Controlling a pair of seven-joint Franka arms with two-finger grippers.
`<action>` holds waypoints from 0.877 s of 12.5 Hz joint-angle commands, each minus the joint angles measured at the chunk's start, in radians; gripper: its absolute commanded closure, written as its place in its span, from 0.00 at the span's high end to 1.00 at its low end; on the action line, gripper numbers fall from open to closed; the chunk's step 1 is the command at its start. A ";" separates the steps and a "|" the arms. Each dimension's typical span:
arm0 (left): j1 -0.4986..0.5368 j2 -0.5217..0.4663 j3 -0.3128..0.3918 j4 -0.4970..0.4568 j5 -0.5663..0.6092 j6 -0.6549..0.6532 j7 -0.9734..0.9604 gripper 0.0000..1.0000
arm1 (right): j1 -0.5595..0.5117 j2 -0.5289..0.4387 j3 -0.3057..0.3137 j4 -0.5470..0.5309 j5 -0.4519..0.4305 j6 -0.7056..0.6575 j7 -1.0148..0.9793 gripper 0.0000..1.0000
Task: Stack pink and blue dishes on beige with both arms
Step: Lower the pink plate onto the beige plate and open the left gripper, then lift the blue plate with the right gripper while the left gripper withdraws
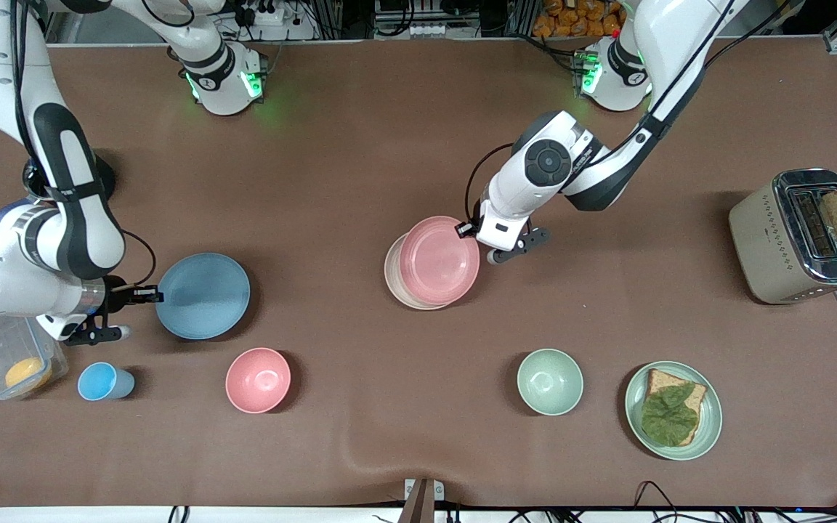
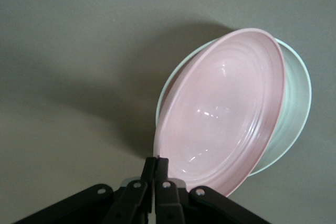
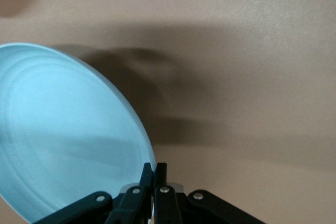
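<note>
The pale pink plate hangs tilted over the beige plate near the table's middle and covers most of it. My left gripper is shut on the pink plate's rim. In the left wrist view the pink plate slants above the beige plate, with the left gripper pinching its edge. The light blue plate is toward the right arm's end of the table, and my right gripper is shut on its rim. In the right wrist view the blue plate is tilted above its shadow, held by the right gripper.
A deep pink bowl, a blue cup and a clear box sit nearer the camera than the blue plate. A green bowl, a green plate with bread and a toaster stand toward the left arm's end.
</note>
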 commanded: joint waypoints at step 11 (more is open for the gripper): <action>-0.034 -0.022 0.070 0.140 0.068 -0.063 -0.063 1.00 | 0.004 -0.099 0.079 -0.014 0.024 -0.171 0.172 0.00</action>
